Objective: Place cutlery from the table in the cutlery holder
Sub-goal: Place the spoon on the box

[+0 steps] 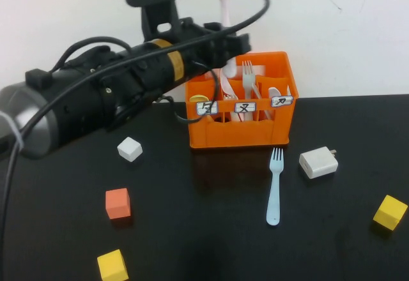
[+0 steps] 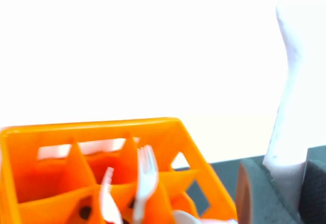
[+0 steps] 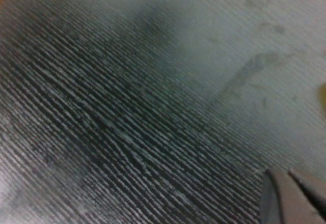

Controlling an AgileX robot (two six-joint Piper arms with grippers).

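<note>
My left gripper (image 1: 225,46) is shut on the pale pink spoon (image 1: 222,0), holding it upright just above the back left of the orange cutlery holder (image 1: 239,131). In the left wrist view the spoon (image 2: 293,107) rises from between the pads (image 2: 260,193), beside the holder (image 2: 30,183) with a white fork (image 2: 146,175) in it. The light blue fork (image 1: 275,188) lies on the black table (image 1: 204,230) in front of the holder. My right gripper (image 3: 293,196) is outside the high view; it hangs low over bare tabletop with its fingers together.
On the table are a white cube (image 1: 130,148), an orange cube (image 1: 118,204), a yellow cube (image 1: 112,265) at the front left, another yellow cube (image 1: 390,212) at the right, and a white plug adapter (image 1: 317,162). White cutlery (image 1: 248,76) stands in the holder.
</note>
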